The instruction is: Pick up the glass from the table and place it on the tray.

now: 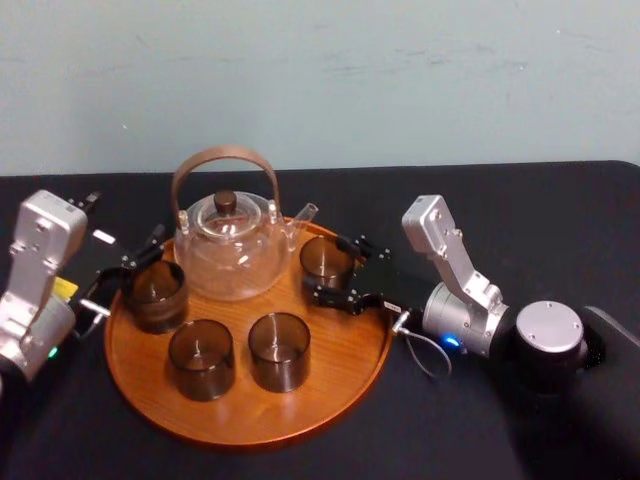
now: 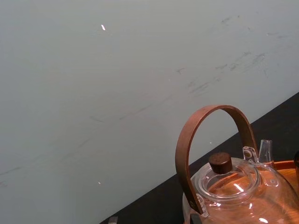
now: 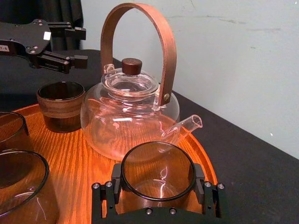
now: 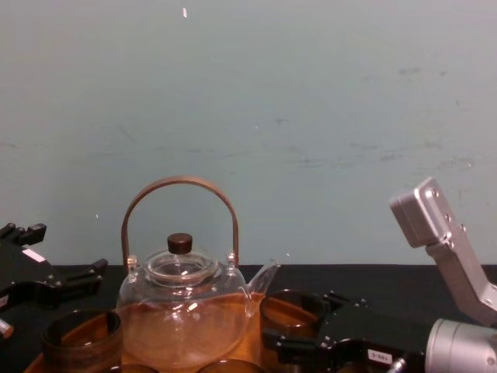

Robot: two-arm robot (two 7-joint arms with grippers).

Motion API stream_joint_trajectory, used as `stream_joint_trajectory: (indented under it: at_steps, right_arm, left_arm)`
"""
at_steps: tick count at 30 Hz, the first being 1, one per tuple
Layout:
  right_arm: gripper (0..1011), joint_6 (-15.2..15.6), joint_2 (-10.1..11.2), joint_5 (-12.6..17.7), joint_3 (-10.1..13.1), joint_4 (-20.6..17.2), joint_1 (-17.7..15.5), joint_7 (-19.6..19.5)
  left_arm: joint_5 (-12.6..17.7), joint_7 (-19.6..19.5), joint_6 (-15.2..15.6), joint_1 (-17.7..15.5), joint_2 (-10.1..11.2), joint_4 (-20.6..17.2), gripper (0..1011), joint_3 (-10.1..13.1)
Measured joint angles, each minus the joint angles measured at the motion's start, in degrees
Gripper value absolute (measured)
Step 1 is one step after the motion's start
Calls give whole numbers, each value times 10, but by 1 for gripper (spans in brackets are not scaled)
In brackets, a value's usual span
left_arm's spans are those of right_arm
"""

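Observation:
A smoky dark glass (image 1: pixel 325 260) stands on the round orange-brown tray (image 1: pixel 250 415), at its right side beside the teapot's spout. My right gripper (image 1: pixel 333 268) is shut on this glass, one finger on each side; the right wrist view shows the glass (image 3: pixel 158 158) between the black fingers (image 3: pixel 116 179), its base down on the wood. At the tray's left edge my left gripper (image 1: pixel 140 265) stands open, by a banded dark glass (image 1: pixel 155 295) and holding nothing. It also appears as an open left gripper (image 3: pixel 84 45) above that glass.
A clear glass teapot (image 1: pixel 228 245) with a brown hoop handle sits at the back of the tray. Two more dark glasses (image 1: pixel 202 358) (image 1: pixel 279 350) stand at the tray's front. Black tablecloth (image 1: pixel 500 210) surrounds the tray; a pale wall is behind.

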Motion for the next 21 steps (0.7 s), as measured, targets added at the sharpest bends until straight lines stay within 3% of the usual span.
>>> stream_joint_trajectory:
  at_steps: [6,11,21]
  right_arm:
    - [907,0,0,0,0,0,0,0]
    - [1002,0,0,1,0,0,0,0]
    - [1002,0,1,2,1,-4,-2,0]
  left_arm:
    - [0,0,0,0,0,0,1001,0]
    - [0,0,0,0,0,0,1002,0]
    - [0,0,0,0,0,0,1001,0]
